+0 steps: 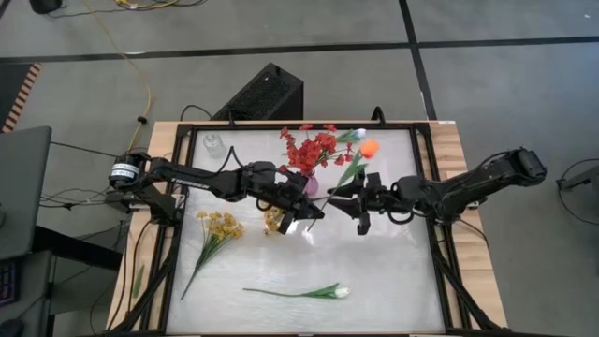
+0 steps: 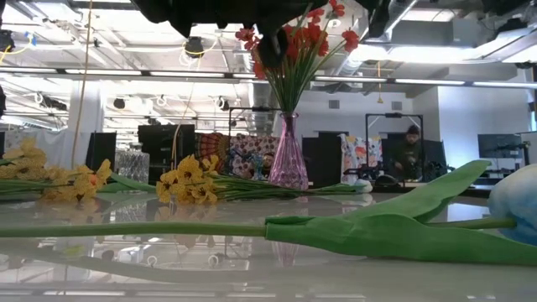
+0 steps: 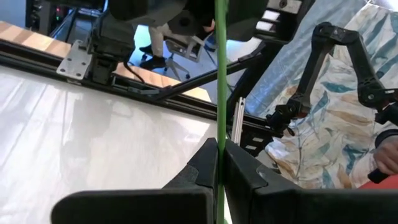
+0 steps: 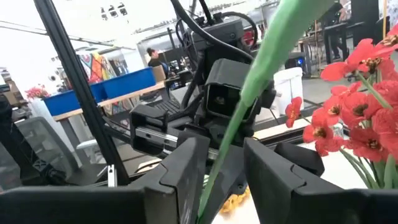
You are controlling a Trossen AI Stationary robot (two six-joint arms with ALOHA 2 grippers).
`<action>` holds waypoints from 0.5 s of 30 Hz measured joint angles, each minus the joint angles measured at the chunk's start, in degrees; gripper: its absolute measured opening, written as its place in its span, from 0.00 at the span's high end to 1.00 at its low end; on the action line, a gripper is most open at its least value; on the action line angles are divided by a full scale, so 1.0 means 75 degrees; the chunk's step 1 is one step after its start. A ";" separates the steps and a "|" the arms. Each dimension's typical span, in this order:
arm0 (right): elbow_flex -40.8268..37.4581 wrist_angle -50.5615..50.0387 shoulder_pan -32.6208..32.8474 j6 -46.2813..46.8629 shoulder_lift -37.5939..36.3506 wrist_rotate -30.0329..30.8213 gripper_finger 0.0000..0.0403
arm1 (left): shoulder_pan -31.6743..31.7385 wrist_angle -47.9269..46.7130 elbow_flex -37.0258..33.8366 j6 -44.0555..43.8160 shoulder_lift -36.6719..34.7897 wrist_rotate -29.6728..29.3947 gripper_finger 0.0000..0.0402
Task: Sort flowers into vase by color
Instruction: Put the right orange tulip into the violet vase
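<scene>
Here, at the high view's centre, I saw my left gripper (image 3: 219, 177) clamped on the orange flower's stem (image 3: 220, 74). My right gripper (image 4: 219, 171) straddled that stem without closing, beside the pink vase (image 1: 310, 185).

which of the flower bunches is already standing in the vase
The red flowers: their stems stand upright in the pink vase. The yellow flowers and the white tulip lie flat on the table.

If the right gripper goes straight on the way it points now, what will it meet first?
Most likely the left gripper. In the high view the right gripper points across the table straight at it, and its wrist view shows that gripper directly beyond the stem between its jaws. The red flowers stand to one side. Depth is uncertain.
</scene>
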 joint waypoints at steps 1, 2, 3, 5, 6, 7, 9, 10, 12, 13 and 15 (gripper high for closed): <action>0.0000 -0.0008 0.0000 -0.0003 0.0000 -0.0006 0.62 | 0.0004 -0.0013 0.0000 -0.0003 0.0000 0.0032 1.00; 0.0000 -0.0012 0.0000 -0.0013 0.0000 -0.0006 0.64 | 0.0006 -0.0020 0.0000 -0.0003 0.0000 0.0053 1.00; 0.0000 -0.0024 0.0000 -0.0024 0.0000 -0.0006 0.65 | 0.0008 -0.0020 0.0000 -0.0003 0.0000 0.0054 1.00; 0.0000 -0.0044 0.0000 -0.0145 0.0001 0.0009 0.70 | 0.0008 -0.0022 0.0000 -0.0003 0.0000 0.0055 1.00; 0.0000 -0.0044 0.0000 -0.0202 0.0003 0.0011 0.72 | 0.0008 -0.0024 0.0000 -0.0006 0.0000 0.0052 1.00; 0.0000 -0.0041 0.0000 -0.0224 0.0001 0.0016 0.75 | 0.0016 -0.0027 0.0000 -0.0018 0.0000 0.0050 1.00; 0.0000 -0.0043 -0.0030 -0.0229 0.0000 0.0021 0.82 | 0.0017 -0.0029 0.0000 -0.0113 0.0000 -0.0023 1.00; 0.0000 -0.0047 -0.0050 -0.0229 0.0000 0.0021 0.85 | 0.0017 -0.0034 0.0000 -0.0129 0.0000 -0.0072 1.00; 0.0000 -0.0046 -0.0050 -0.0230 0.0000 0.0024 0.92 | 0.0017 -0.0047 0.0000 -0.0134 0.0002 -0.0126 0.99; 0.0000 -0.0045 -0.0048 -0.0319 0.0000 0.0030 0.95 | 0.0023 -0.0070 0.0000 -0.0128 0.0003 -0.0126 0.98; 0.0000 -0.0086 -0.0047 -0.0465 -0.0024 0.0044 0.96 | 0.0026 -0.0165 0.0005 -0.0131 0.0003 -0.0128 0.96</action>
